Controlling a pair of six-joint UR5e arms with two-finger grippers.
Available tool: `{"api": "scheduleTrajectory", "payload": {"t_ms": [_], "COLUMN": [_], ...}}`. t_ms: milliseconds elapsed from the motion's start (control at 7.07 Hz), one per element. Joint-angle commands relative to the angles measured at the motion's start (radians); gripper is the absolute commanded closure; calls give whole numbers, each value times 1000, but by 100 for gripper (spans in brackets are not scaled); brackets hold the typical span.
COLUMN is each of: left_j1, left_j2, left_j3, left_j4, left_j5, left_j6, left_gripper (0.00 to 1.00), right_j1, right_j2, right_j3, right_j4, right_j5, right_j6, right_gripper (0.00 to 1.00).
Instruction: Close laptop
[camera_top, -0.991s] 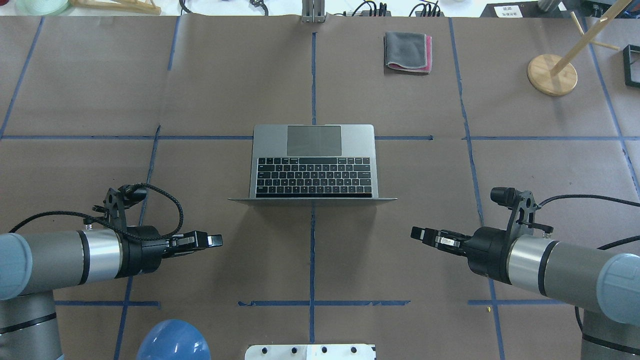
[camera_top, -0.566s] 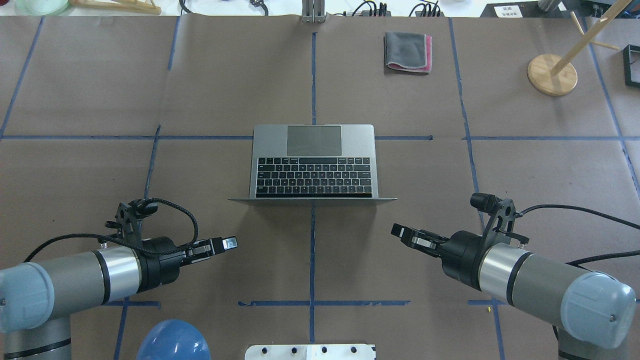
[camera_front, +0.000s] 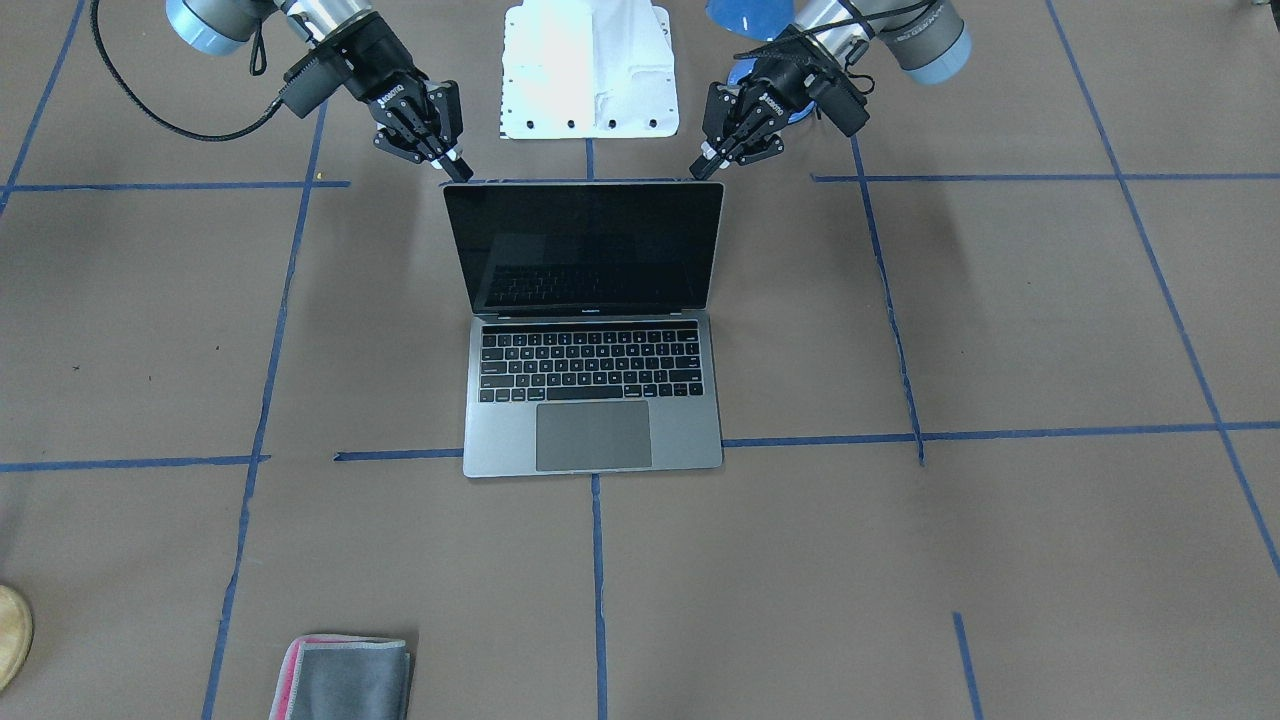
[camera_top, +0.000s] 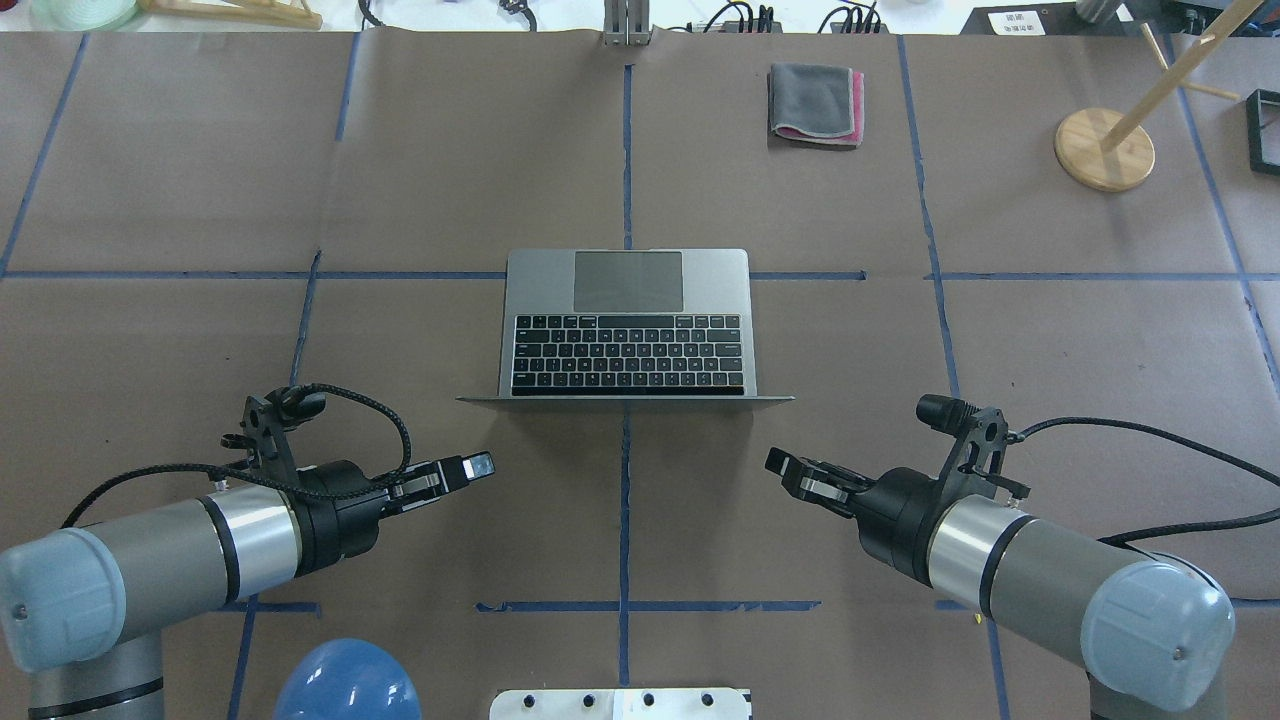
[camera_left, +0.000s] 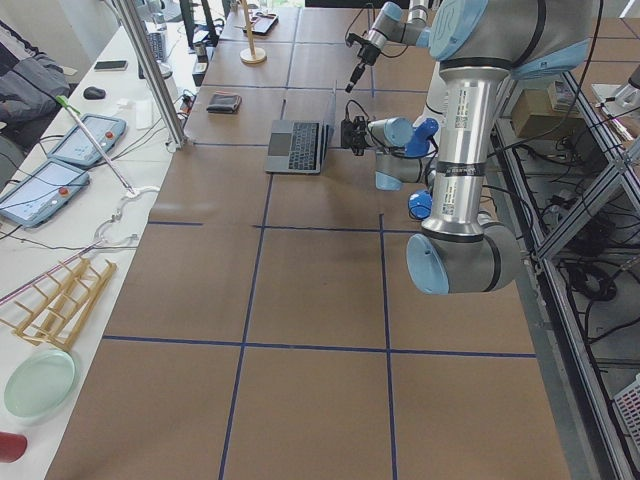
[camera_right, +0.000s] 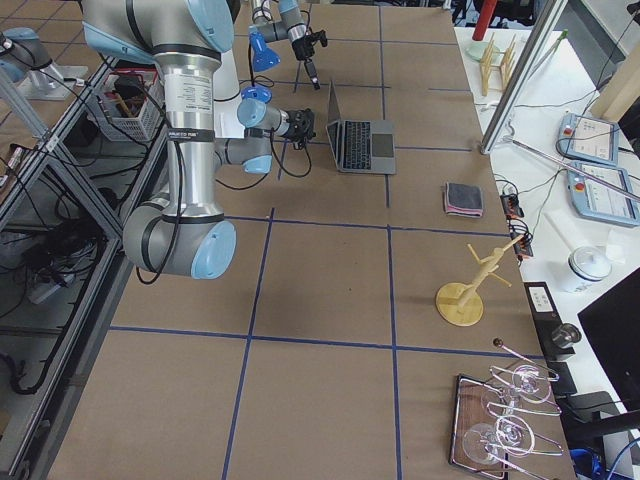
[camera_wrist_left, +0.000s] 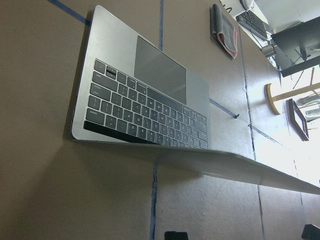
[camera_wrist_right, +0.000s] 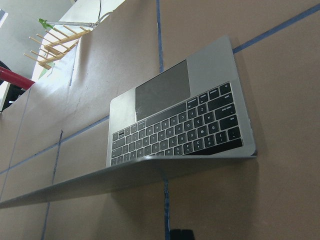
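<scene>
The space-grey laptop (camera_top: 628, 340) stands open at the table's centre, its lid upright and its black screen (camera_front: 585, 245) facing away from me. My left gripper (camera_top: 478, 466) hovers behind the lid's left corner, apart from it; its two fingertips (camera_wrist_left: 176, 235) show together in the left wrist view, so it is shut and empty. My right gripper (camera_top: 778, 462) hovers behind the lid's right corner, also apart, shut and empty. In the front-facing view the left gripper (camera_front: 705, 162) and the right gripper (camera_front: 452, 165) sit just behind the lid's top corners.
A folded grey-and-pink cloth (camera_top: 815, 103) lies at the far side, right of centre. A wooden stand on a round base (camera_top: 1103, 148) is at the far right. A blue dome (camera_top: 345, 685) and a white plate (camera_top: 620, 703) sit near my base.
Both grippers have moved inward, closer to the back of the laptop's lid. The laptop has not moved.
</scene>
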Motion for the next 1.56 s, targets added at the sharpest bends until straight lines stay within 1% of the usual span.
{"api": "scheduleTrajectory", "payload": {"t_ms": [0,142,566,708,849,991,1415], "left_j1": [-2,-2,-21,-31,-40,-55,-109], "left_j2": [-20,-41,-44,-56,-63,-63,-73], "left_j3": [-40,-65,-59,-59,-59,-56,-51], "left_j4": [75,153,177,209,229,231,252], "left_j5": [2,2,2,1,-1,-3,-7], "left_j6": [0,1,4,4,6,7,8], "left_gripper": [100,100,100,100,100,100,100], "right_j1": [0,1,14,26,37,42,91], "right_j2": [3,3,5,29,96,127,129], "right_j3": [-6,-6,-6,-6,-6,-6,-17], "right_j4": [-1,-1,-4,-39,-112,-142,-142], "right_j5": [-1,-1,1,2,4,4,10], "right_j6": [0,-2,-3,-3,-5,-5,-6], "right_gripper": [100,100,100,100,100,100,100]}}
